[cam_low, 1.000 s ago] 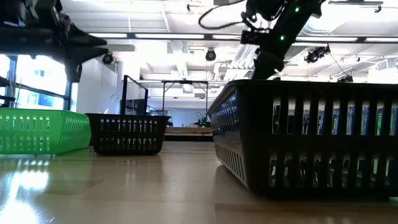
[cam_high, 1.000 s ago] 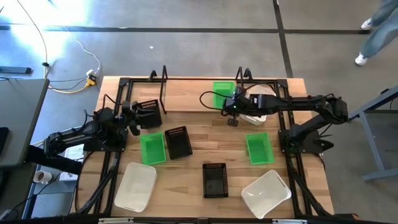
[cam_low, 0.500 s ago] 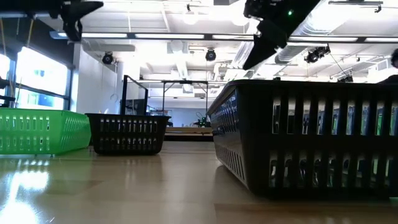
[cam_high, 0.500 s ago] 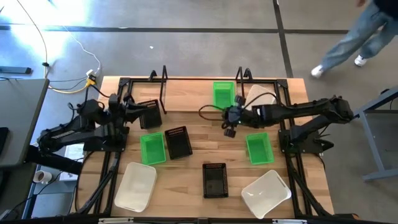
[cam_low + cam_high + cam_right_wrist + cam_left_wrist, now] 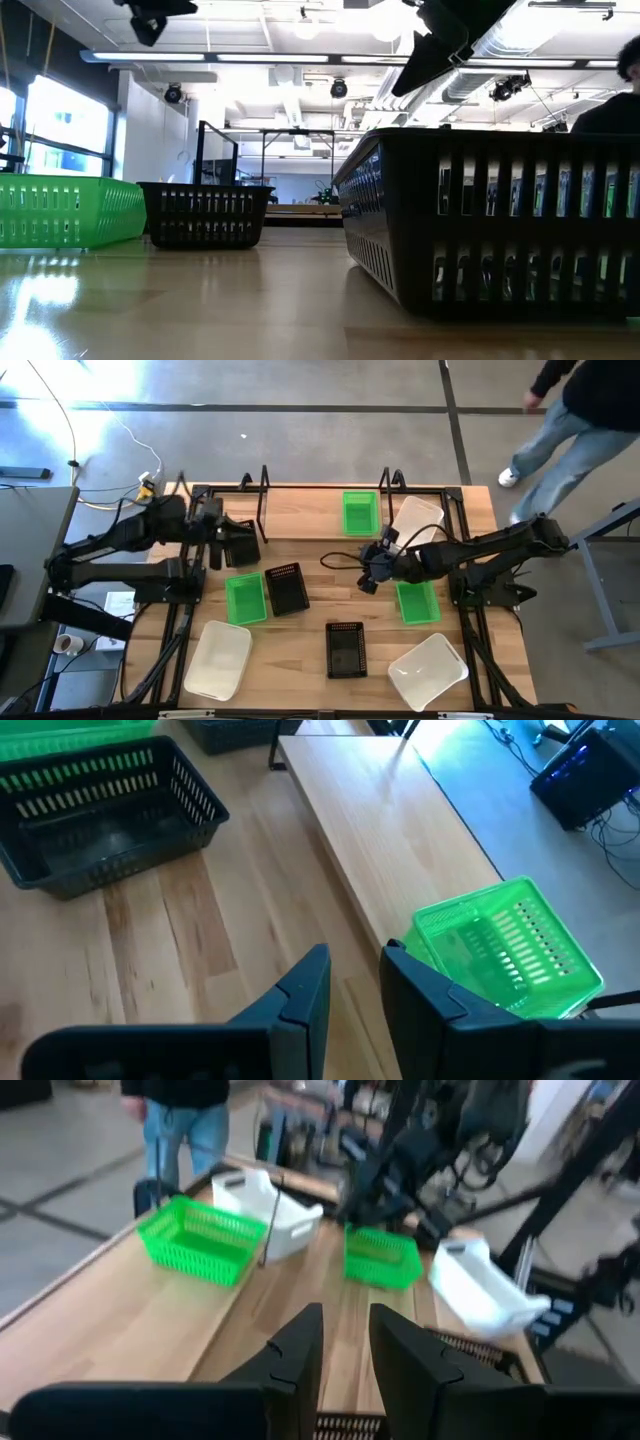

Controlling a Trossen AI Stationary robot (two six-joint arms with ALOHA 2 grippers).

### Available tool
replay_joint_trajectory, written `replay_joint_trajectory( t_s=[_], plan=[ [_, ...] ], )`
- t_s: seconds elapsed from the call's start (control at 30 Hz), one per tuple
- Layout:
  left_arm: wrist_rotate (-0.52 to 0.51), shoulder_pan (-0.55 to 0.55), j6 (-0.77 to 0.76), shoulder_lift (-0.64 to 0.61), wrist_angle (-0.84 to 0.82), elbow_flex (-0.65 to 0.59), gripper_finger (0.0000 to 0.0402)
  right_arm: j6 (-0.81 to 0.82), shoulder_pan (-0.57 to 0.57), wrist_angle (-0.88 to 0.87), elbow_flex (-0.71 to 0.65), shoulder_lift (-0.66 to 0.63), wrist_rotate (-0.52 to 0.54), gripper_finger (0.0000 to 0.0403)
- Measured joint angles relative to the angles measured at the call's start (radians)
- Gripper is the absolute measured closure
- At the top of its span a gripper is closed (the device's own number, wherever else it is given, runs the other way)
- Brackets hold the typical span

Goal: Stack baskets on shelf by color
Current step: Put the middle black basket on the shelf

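Note:
My left gripper [image 5: 214, 536] [image 5: 346, 1320] hangs open by a narrow gap just left of a black basket [image 5: 239, 543] that sits left of the shelf [image 5: 300, 520]. My right gripper [image 5: 367, 571] [image 5: 354, 958], also open by a narrow gap, hovers over bare wood in front of the shelf. A green basket [image 5: 360, 512] [image 5: 505, 950] stands on the shelf's right part, and a white basket on the table right of the shelf. On the table lie two green baskets [image 5: 245, 598] [image 5: 417, 600], three black ones [image 5: 286, 588] [image 5: 345, 648] and three white ones [image 5: 218, 658] [image 5: 428, 670].
The shelf's black wire uprights [image 5: 263, 488] [image 5: 386, 482] rise from its wooden base. Black arm-mount rails [image 5: 180, 620] [image 5: 470, 630] run along both table sides. A person [image 5: 580, 410] walks on the floor past the far right corner. Bare wood [image 5: 330, 575] lies between shelf and loose baskets.
My right gripper has drawn back from the white basket right of the shelf toward the near edge and risen; the basket stays put. My left gripper has lifted and moved toward the far edge beside the black basket, which has not moved. The person has walked closer.

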Motion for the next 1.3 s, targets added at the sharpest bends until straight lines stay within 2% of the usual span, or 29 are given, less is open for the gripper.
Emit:
replay_joint_trajectory(
  t_s=[0.2,0.4,0.6,0.8,0.97,1.3],
  plan=[
    [-0.006,-0.097,0.013,0.164,-0.076,0.112,0.0326,0.053,0.008,-0.001,0.000,0.000,0.014,0.0324],
    [-0.017,-0.234,0.013,0.288,-0.121,0.138,0.0326,0.076,0.008,-0.005,0.000,0.000,0.014,0.0324],
    [-0.126,-0.370,-0.031,0.394,-0.163,0.138,0.0326,0.077,0.008,-0.016,0.000,0.000,0.013,0.0324],
    [-0.187,-0.482,-0.059,0.509,-0.161,0.138,0.0326,0.117,0.008,-0.017,0.000,0.000,0.013,0.0324],
    [-0.247,-0.526,-0.083,0.595,-0.142,0.138,0.0326,0.122,0.008,-0.022,0.000,0.001,0.008,0.0324],
    [-0.246,-0.528,-0.221,0.725,-0.117,0.137,0.0317,0.126,0.008,-0.030,0.000,0.001,0.008,0.0324]
  ],
)
